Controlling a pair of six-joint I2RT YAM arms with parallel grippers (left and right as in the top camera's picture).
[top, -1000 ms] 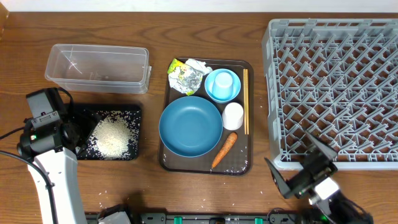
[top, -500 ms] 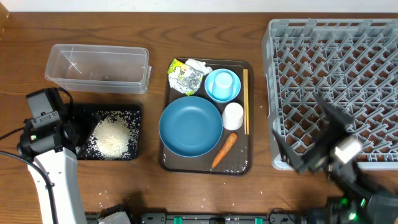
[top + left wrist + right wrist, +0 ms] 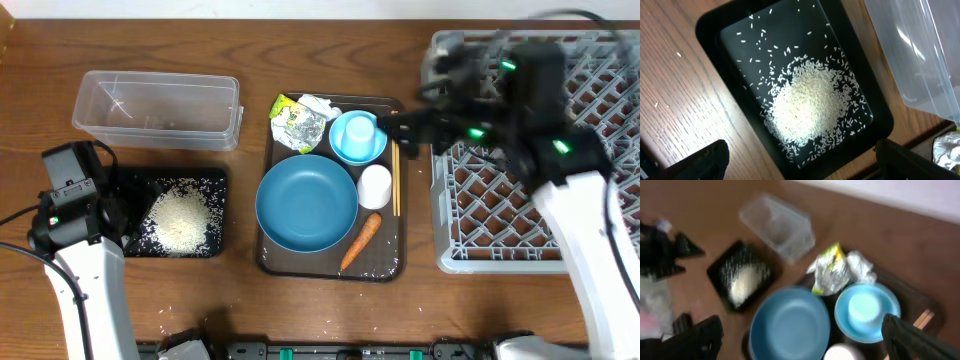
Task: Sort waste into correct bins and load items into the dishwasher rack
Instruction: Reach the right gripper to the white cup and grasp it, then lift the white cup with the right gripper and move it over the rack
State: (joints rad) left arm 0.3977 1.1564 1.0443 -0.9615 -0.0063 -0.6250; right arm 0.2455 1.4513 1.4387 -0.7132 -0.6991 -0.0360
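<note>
White rice (image 3: 185,218) lies heaped in the shallow black tray (image 3: 215,180). My left gripper (image 3: 810,167) hangs open above that tray's left end, holding nothing. The clear tub (image 3: 157,108) stands behind it. The brown serving tray (image 3: 330,270) carries the blue bowl (image 3: 306,202), light-blue cup (image 3: 358,135), white cup (image 3: 375,186), chopsticks (image 3: 395,165), carrot (image 3: 360,240) and crumpled wrapper (image 3: 298,122). My right gripper (image 3: 415,110), blurred, is open in the air at the grey rack's (image 3: 560,150) left edge. In the right wrist view the open right gripper (image 3: 802,347) looks down on the bowl (image 3: 790,325) and cup (image 3: 865,307).
A few loose rice grains lie on the wooden table in front of the black tray and on the serving tray's front edge. The right arm (image 3: 570,190) stretches across the rack. The left arm (image 3: 75,200) stands at the table's left side.
The right arm has swung from the front right corner up over the rack's left side toward the serving tray, still open. The left arm has not moved.
</note>
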